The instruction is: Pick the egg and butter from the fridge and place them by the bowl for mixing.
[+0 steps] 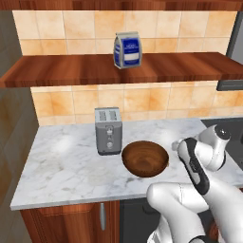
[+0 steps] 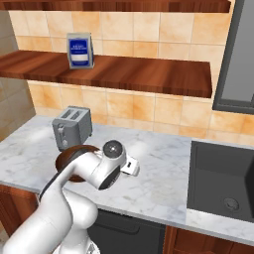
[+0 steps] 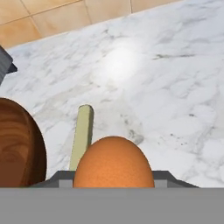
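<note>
Your gripper [image 3: 113,183] clamps the egg [image 3: 113,162] (half-closed); release carelessly and it rolls toward the bowl [image 3: 17,148] at 9 o'clock.

Both base views overlook the counter [image 1: 61,166] from behind; hand view looks closely down.

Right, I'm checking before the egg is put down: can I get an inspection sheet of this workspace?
Surface: marble counter, dry, no spills seen.
Job's things: egg between the fingers, above the counter; pale butter stick lying flat beside the bowl; bowl empty.
Clutter: silver toaster just left of the bowl.
Grippers: gripper closed on the egg, right of the bowl.
Cables: nothing seen.
Surroundings: blue-and-white bag on the wooden shelf; tiled wall; dark sink farther right.
</note>
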